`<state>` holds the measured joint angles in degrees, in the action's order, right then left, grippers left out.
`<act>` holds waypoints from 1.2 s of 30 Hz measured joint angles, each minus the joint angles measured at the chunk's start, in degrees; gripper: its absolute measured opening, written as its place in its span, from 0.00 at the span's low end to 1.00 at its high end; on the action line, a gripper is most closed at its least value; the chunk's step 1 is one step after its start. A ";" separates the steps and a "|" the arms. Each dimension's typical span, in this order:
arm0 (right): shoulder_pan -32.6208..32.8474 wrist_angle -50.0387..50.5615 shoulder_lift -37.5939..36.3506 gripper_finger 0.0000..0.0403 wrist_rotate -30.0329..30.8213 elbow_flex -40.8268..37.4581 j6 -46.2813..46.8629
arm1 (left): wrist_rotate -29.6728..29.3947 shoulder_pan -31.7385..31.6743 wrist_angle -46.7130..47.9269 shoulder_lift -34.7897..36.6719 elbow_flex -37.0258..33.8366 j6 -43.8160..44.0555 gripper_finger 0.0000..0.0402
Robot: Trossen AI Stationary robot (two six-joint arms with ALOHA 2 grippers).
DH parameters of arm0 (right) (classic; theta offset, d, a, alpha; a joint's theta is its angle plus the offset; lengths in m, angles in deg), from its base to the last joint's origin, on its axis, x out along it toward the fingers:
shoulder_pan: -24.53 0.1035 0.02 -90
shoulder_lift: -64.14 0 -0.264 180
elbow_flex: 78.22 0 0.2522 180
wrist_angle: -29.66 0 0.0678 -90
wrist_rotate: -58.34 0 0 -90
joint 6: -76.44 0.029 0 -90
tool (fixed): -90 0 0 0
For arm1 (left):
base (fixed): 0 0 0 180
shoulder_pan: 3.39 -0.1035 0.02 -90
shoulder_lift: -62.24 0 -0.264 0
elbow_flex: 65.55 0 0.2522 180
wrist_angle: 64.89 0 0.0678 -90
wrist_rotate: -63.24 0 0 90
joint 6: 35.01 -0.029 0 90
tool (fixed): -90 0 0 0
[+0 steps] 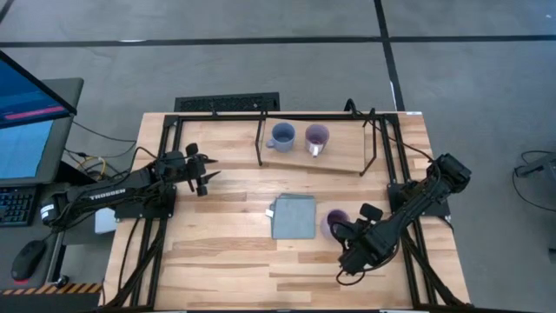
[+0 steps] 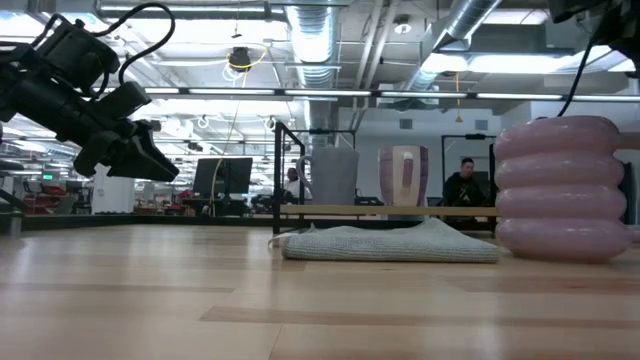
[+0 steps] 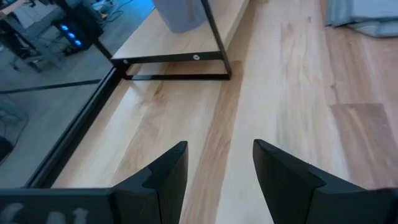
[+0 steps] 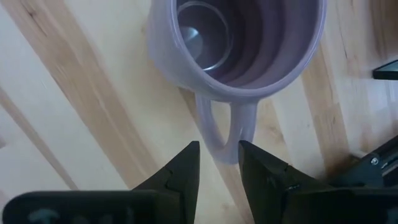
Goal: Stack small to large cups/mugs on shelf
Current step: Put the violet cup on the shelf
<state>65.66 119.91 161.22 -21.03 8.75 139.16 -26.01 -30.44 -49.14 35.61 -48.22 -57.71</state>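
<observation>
High view: light wooden slatted worktop (image 1: 226,261) fills the centre. Light wooden shelf in a thin black rod frame (image 1: 343,163) sits upper centre, carrying the small blue handled mug (image 1: 281,136) and a light purple smooth-sided mug (image 1: 316,136), apart, not nested. Flat grey-blue square cloth (image 1: 294,216) lies mid-frame. The light purple ribbed mug (image 4: 239,43) stands on the worktop just right of the cloth. Right tool (image 4: 219,163) is partly parted, straddling the handle's end, not clamped. Left tool (image 3: 219,168) waits released, centre left. Judgement: mug looks light, rigid, smooth-glazed, so slippery; take the handle low.
</observation>
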 joint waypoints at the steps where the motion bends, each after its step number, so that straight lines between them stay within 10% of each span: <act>1: 0.00 0.00 0.00 0.33 -0.02 0.00 -0.07 | 0.44 0.02 0.10 0.02 0.00 -0.02 0.43; 36: -3.17 4.21 -0.02 0.33 -10.71 0.00 1.81 | 1.71 0.01 0.32 0.02 0.00 -0.04 0.43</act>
<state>62.49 124.12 161.20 -31.74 8.75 140.98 -24.30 -30.43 -48.82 35.63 -48.22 -57.75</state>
